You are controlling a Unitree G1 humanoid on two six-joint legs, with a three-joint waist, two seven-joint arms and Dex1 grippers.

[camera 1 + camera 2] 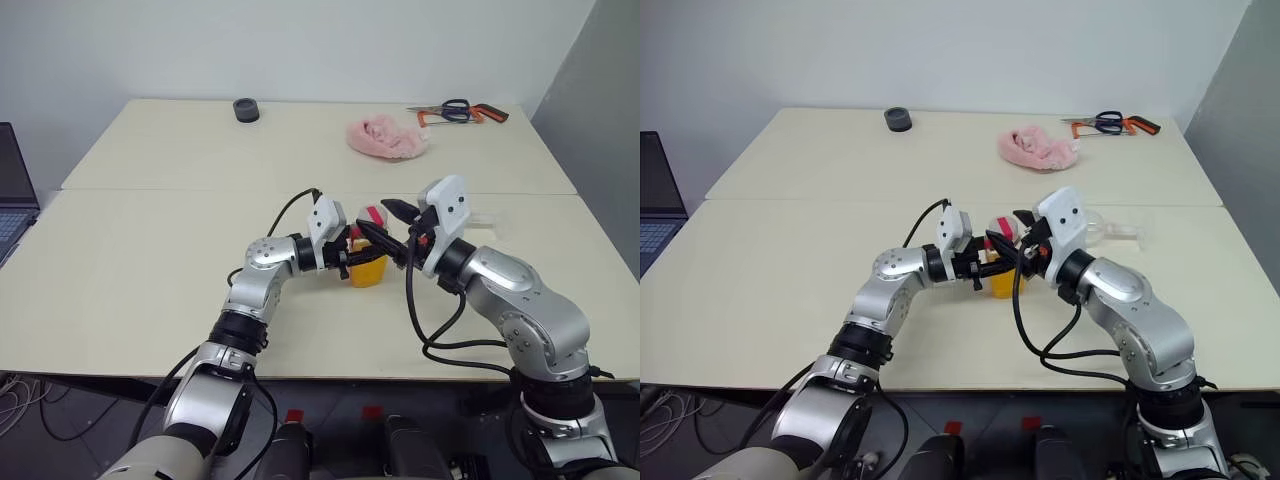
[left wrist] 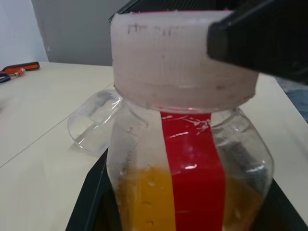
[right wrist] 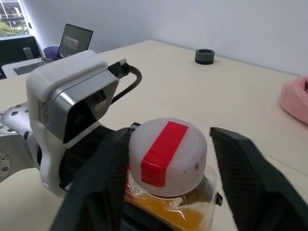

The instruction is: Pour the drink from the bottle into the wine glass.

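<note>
Cream desk (image 1: 150,290), near front edge | left hand (image 1: 352,256) clamped on bottle (image 1: 368,262) body | right hand (image 3: 166,159) fingers apart, straddling cap (image 3: 167,149) | we close squarely on cap before twisting | wine glass (image 2: 94,121) lying toward right edge.

Hidden and cropped parts

The right hand (image 1: 393,224) is covering most of the wine glass (image 1: 487,221) at its three o'clock; the laptop (image 1: 12,190) is running off the edge; the bottle (image 2: 190,144) base is getting cropped.

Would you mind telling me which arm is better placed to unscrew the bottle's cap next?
The right: its tool straddles the cap, while the left tool is shut on the bottle, steadying it.
</note>
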